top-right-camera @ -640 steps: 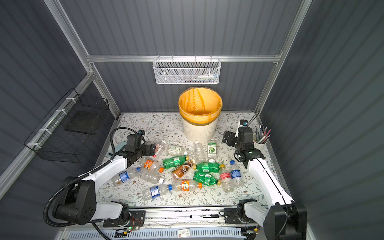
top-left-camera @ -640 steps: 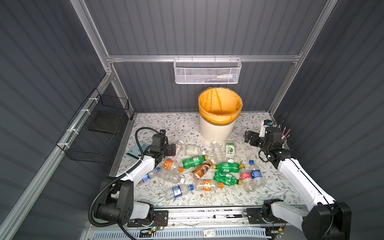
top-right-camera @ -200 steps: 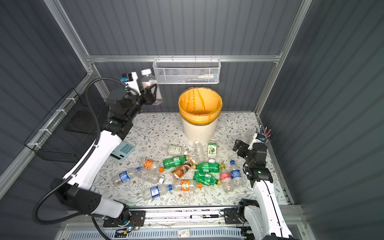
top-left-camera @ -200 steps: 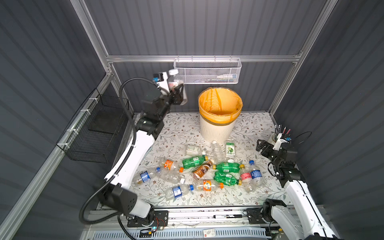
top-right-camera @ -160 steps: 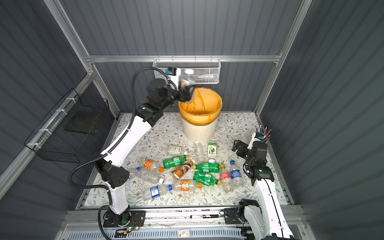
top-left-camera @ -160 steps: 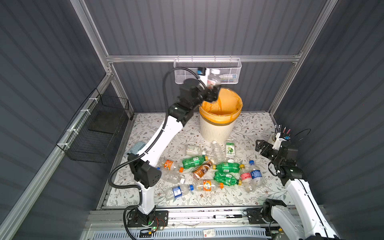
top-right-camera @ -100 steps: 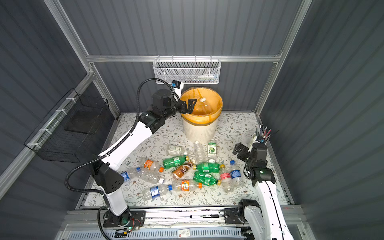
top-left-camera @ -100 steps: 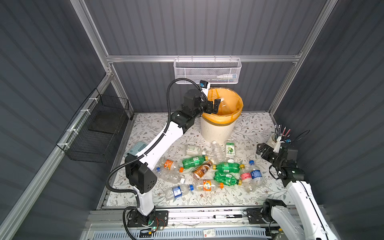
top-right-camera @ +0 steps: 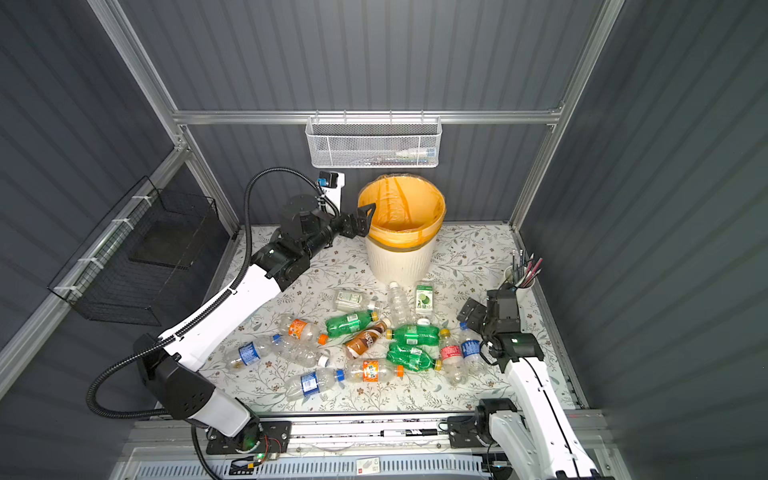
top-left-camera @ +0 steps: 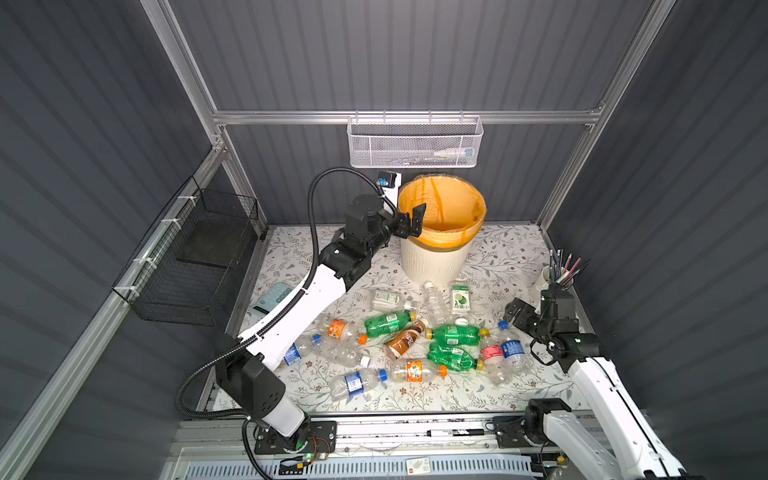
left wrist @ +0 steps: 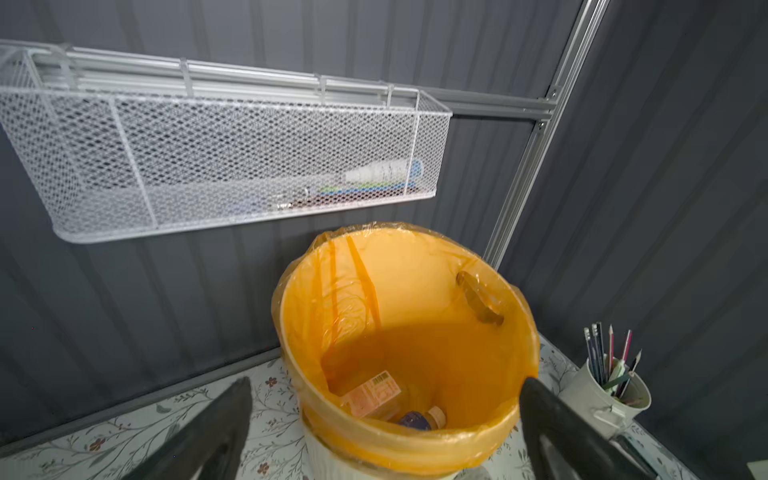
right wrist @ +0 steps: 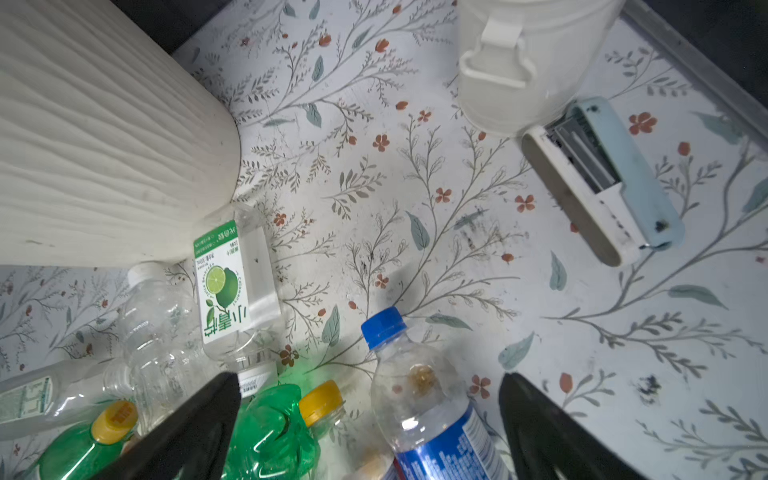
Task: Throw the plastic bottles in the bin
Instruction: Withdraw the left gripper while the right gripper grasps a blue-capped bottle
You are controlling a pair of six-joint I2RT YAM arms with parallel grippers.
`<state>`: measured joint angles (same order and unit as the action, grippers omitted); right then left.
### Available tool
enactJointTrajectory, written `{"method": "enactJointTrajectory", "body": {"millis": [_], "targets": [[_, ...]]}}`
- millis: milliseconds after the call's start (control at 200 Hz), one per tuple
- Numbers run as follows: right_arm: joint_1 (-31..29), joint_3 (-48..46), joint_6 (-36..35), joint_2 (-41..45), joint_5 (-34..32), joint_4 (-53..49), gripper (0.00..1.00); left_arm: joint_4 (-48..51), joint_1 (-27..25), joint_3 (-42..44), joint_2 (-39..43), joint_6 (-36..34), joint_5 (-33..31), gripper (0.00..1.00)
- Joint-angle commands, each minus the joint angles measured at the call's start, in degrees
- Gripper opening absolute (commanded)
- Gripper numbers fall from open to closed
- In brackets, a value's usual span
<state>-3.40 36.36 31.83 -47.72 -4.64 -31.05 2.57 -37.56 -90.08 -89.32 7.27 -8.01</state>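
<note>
"While that left gripper [top-left-camera: 409,220] hangs at the rim of the bin [top-left-camera: 432,259], is it pinching anything?"

"No. Its jaws are spread wide and empty, right by the edge of the orange liner. Down inside, the left wrist view shows a bottle with a pale label [left wrist: 374,392] lying at the bottom."

"And the rest of the plastic bottles [top-left-camera: 388,324]?"

"Scattered flat on the flowered table [top-left-camera: 498,249], in front of the bin, between the two arms."

"The right gripper [top-left-camera: 517,313]?"

"Also spread, nothing in it, low over a blue-capped bottle [right wrist: 424,415], near the white pencil cup [top-left-camera: 555,284]."
</note>
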Motion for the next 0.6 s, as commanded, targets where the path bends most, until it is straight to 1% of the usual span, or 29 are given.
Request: {"method": "enactJointTrajectory", "body": {"millis": [0, 45, 60, 100, 200, 280, 385, 490, 595], "targets": [[-3.9, -1.4, 3.7, -1.0, -4.7, -5.3, 0.99, -2.1, -0.2, 6.1, 5.4, -1.3, -3.0, 1.0], [-4.9, -2.0, 4.6, -1.2, -5.1, -5.6, 0.99, -2.4, -0.3, 8.5, 7.6, -1.1, -3.7, 1.0], [-5.1, -2.4, 4.8, -1.2, -5.1, -5.7, 0.99, -2.5, -0.3, 10.8, 8.3, -1.0, -3.8, 1.0], [-5.5, -3.1, 5.4, -1.5, -4.8, -5.8, 0.99, -2.6, -0.3, 13.7, 10.1, -0.8, -4.4, 1.0], [-6.6, -4.2, 6.8, -2.9, -5.1, -6.9, 0.99, -2.6, -0.3, 19.5, 14.4, 0.0, -6.1, 1.0], [-7.5, -5.3, 8.5, -3.0, -6.6, -7.4, 0.97, -2.1, -0.2, 23.4, 17.2, 0.3, -7.3, 1.0], [-7.7, -7.2, 9.5, -2.6, -6.6, -5.8, 0.92, -0.3, -0.2, 26.8, 19.9, 0.6, -9.0, 1.0], [-7.7, -7.8, 9.6, -4.1, -6.2, -5.0, 0.87, 1.4, -0.2, 28.9, 21.3, 1.1, -9.7, 1.0], [-7.6, -8.9, 9.8, -5.5, -5.8, -3.9, 0.85, 3.3, -0.2, 30.5, 22.4, 1.3, -10.7, 1.0]]}}
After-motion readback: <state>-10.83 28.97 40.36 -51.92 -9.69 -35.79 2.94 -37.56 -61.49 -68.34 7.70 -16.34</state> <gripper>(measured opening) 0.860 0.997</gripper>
